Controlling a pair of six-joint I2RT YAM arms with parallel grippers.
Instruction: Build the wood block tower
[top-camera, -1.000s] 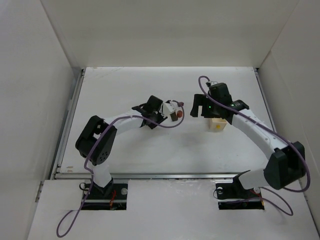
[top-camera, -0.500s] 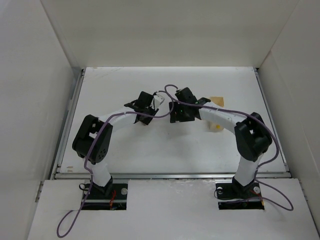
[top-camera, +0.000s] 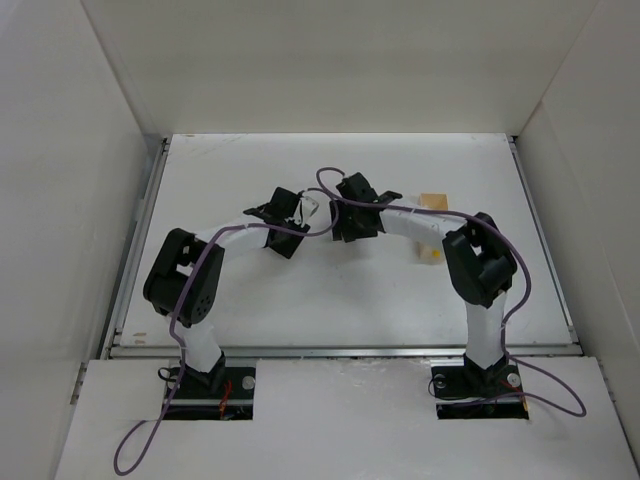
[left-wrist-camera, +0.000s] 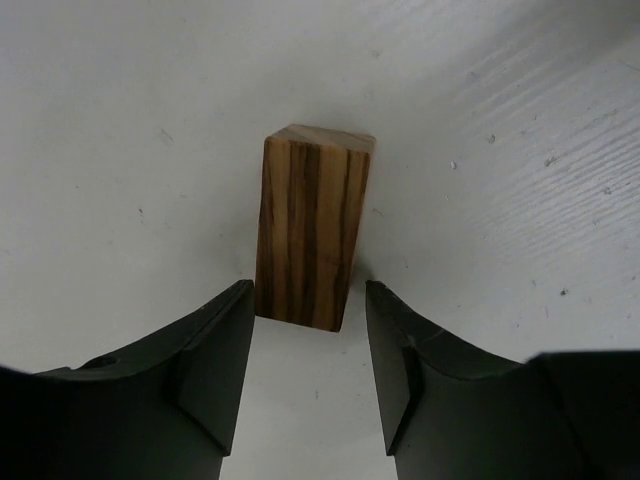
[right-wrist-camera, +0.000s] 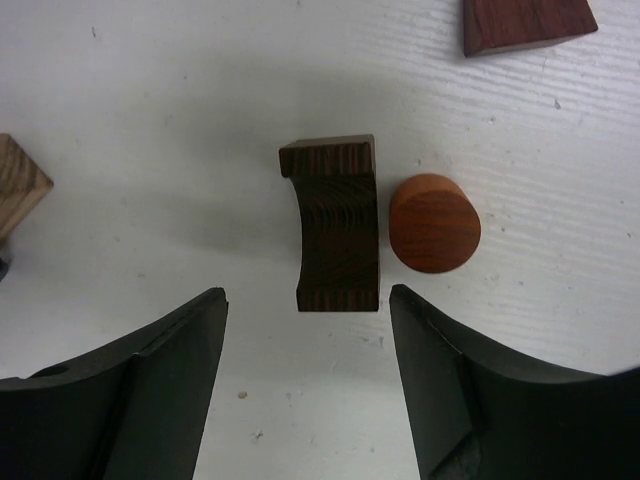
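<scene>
**Two pincers meet over loose wooden blocks**

There are two arms and two pincers. The cameras on them show five bits of wood, and each sits on the table by itself, not stacked.

The left pincer (left-wrist-camera: 308, 312) is open just a little. One striped tan block (left-wrist-camera: 312, 235) lies flat at its tips. The left finger (left-wrist-camera: 215, 360) is right at the block's side. There is a thin gap on the other side, so the block is not squeezed.

The right pincer (right-wrist-camera: 307, 315) is open wide and holds nothing. In front of it there are four pieces:
- A tan block corner (right-wrist-camera: 20, 190) pokes in at the left edge. I cannot tell if it is the striped one.
- A dark brown block (right-wrist-camera: 335, 225) with a curved scoop lies in the middle, with its near end between the tips.
- A round orange-brown block (right-wrist-camera: 435, 222) sits just beside the dark one.
- A reddish-brown block (right-wrist-camera: 525, 25) is cut off by the top edge.

From above, both pincers crowd the middle of the white table (top-camera: 250, 300). They hide the blocks there, and each stands in the other's way. Bare table lies near and far, up to tall white walls (top-camera: 90, 150). To the right, a pale box (top-camera: 430, 254) peeks out from behind the right arm.
</scene>
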